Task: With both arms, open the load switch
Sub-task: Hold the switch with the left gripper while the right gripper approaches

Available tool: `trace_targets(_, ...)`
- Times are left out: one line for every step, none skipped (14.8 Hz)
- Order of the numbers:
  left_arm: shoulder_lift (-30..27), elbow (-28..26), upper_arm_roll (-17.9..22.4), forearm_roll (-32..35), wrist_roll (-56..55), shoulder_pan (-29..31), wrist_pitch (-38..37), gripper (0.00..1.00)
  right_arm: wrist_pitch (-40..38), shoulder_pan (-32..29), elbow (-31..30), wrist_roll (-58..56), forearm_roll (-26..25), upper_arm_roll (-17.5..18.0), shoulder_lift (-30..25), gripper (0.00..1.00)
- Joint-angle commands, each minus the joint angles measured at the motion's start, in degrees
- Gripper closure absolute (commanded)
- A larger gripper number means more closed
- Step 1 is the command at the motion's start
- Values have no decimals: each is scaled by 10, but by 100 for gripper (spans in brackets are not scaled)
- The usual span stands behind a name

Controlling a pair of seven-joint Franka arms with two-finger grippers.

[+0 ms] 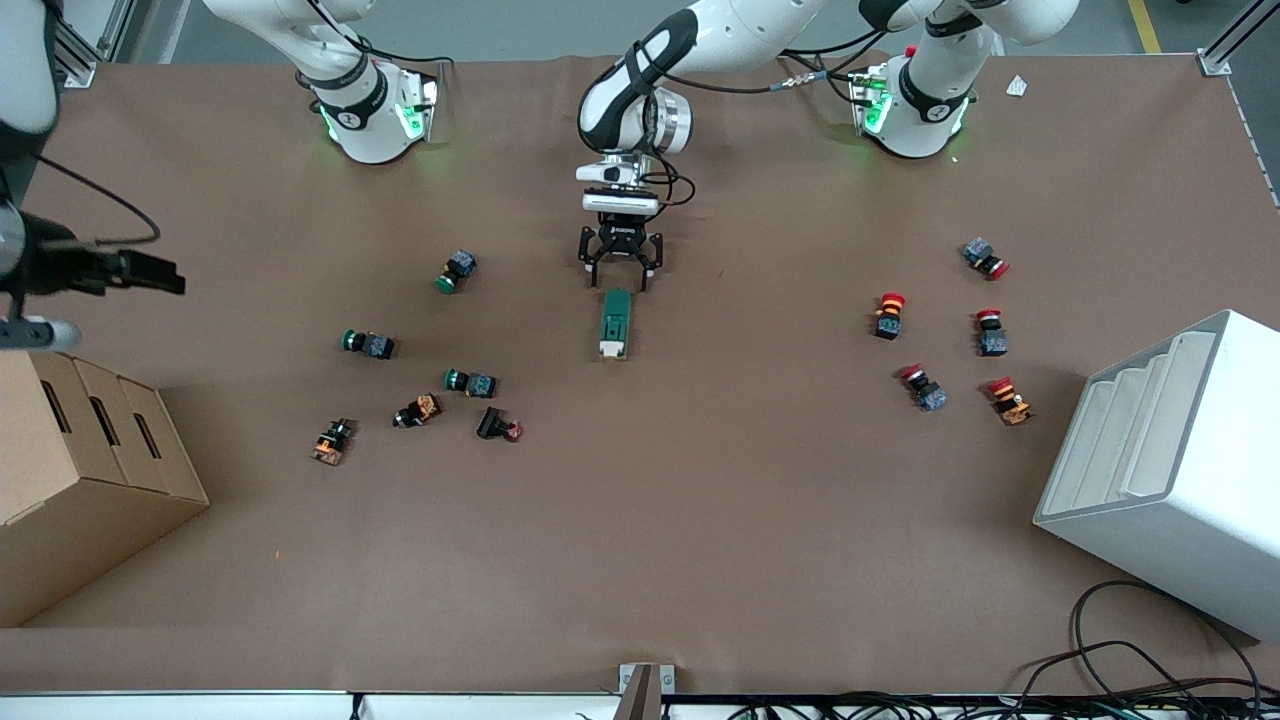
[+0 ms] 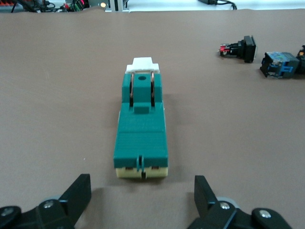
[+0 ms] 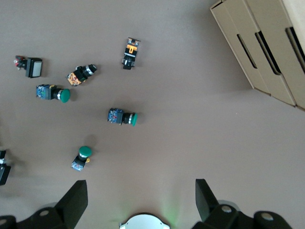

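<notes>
The load switch (image 1: 615, 323) is a dark green oblong block lying flat in the middle of the table. Its white lever piece (image 1: 611, 349) is at the end nearer the front camera. In the left wrist view the load switch (image 2: 141, 129) lies straight ahead of the jaws, white lever (image 2: 143, 64) at its outer end. My left gripper (image 1: 620, 278) is open, low at the switch's other end, its fingertips (image 2: 81, 188) just short of the block. My right gripper (image 1: 155, 272) moves open high over the right arm's end of the table, holding nothing (image 3: 141, 200).
Several green and orange push buttons (image 1: 470, 381) lie scattered toward the right arm's end, several red ones (image 1: 889, 314) toward the left arm's end. A cardboard box (image 1: 80, 470) and a white stepped bin (image 1: 1170, 470) stand at the two ends, near the front camera.
</notes>
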Motion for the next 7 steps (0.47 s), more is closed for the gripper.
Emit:
trace_targets(14,-5,4,17,-17,-9,-25,4,1,14,13,35,-2,4,9,0)
trace_targets(17,-4,4,25,-17,-10,-28,4,1,27,12,95,3,4,12,0)
trace_targets(18,-4,4,26,-16,-10,-31,4,1,44,11,161,4,6,15,0)
trace_targets(21,-2,4,27,-16,-11,-32,3,1,69,11,212,5,6,21,0)
trace_targets(23,-1,5,27,-15,-16,-33,3,3,92,11,264,10,6,29,0)
trace_targets(28,0,6,27,-14,-18,-34,2,9,109,11,322,23,6,35,0)
trace_targets(30,2,6,27,-12,-19,-41,2,23,127,11,393,38,6,46,0)
